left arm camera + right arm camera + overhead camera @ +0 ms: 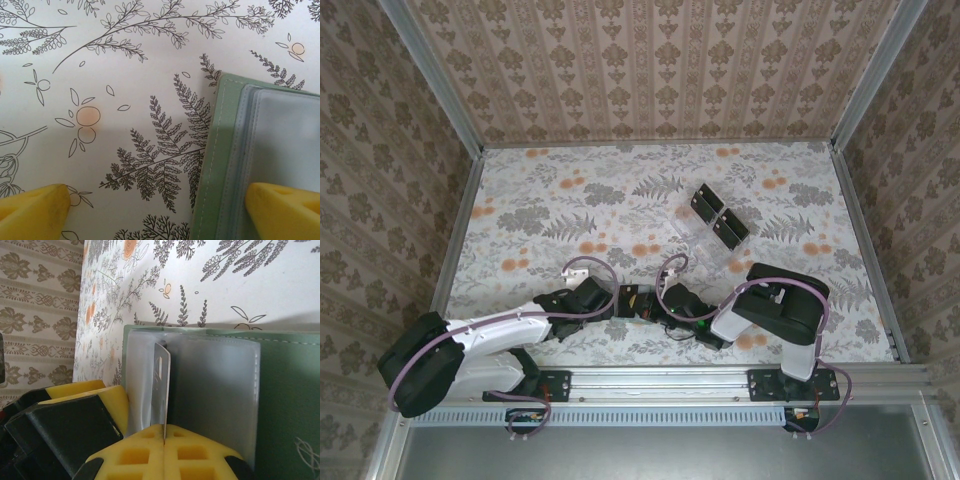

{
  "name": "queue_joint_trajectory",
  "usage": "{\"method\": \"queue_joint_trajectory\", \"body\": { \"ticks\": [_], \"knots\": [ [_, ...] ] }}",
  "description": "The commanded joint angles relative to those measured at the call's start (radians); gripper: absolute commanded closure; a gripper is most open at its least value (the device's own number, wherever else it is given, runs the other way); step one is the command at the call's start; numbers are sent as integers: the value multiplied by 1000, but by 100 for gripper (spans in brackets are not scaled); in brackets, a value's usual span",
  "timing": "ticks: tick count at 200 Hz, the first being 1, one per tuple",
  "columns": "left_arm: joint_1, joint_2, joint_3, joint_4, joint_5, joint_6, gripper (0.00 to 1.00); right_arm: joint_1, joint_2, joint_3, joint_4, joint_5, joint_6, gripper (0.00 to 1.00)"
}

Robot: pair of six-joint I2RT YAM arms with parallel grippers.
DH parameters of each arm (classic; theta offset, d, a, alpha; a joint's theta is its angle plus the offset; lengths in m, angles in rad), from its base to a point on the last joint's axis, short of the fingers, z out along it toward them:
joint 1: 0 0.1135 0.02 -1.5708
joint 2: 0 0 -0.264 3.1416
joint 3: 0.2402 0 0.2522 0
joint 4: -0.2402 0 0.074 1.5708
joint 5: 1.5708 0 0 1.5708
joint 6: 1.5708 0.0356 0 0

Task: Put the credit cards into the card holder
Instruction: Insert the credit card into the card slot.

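The left arm [500,340] lies low along the near edge of the table [570,200], stretched from its base at the left toward the middle. The right arm [782,300] is folded back on itself, with its wrist turned inward so that the two wrists meet near the centre front. Seen from the left wrist, the left gripper [157,212] points down with its jaws spread wide and nothing between them. One yellow fingertip [285,210] lies over the pale inner face of the card holder [220,150] and the other hangs over the bare floral cloth beside it. Whether the first fingertip presses on the holder cannot be told. The right gripper [164,442] has its yellow pads closed together on a thin credit card [160,385]. The card is seen almost edge-on and stands upright against the clear sleeve [215,390] of the opened sage-green holder. The faint marks on the card's face are too small to read. The other credit cards [705,205], black, lie in two groups in the clear plastic tray [692,243], farther back on the table and well apart from the holder.
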Motion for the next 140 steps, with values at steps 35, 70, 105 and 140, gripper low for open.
{"method": "queue_joint_trajectory", "body": {
  "ticks": [35, 70, 105, 140],
  "knots": [
    [-3, 14, -37, -89, 0, -4, 0, 15, -1, -33, -67, 25, 40, 100],
    [-3, 14, -37, -88, 0, -5, 0, 16, 22, -22, -61, 14, 62, 100],
    [-3, 14, -37, -88, -1, -5, 0, 20, 43, -28, -35, 20, 109, 100],
    [-2, 12, -38, -87, 0, -4, 0, 30, 29, -41, -41, 49, 134, 100]
  ]
}}
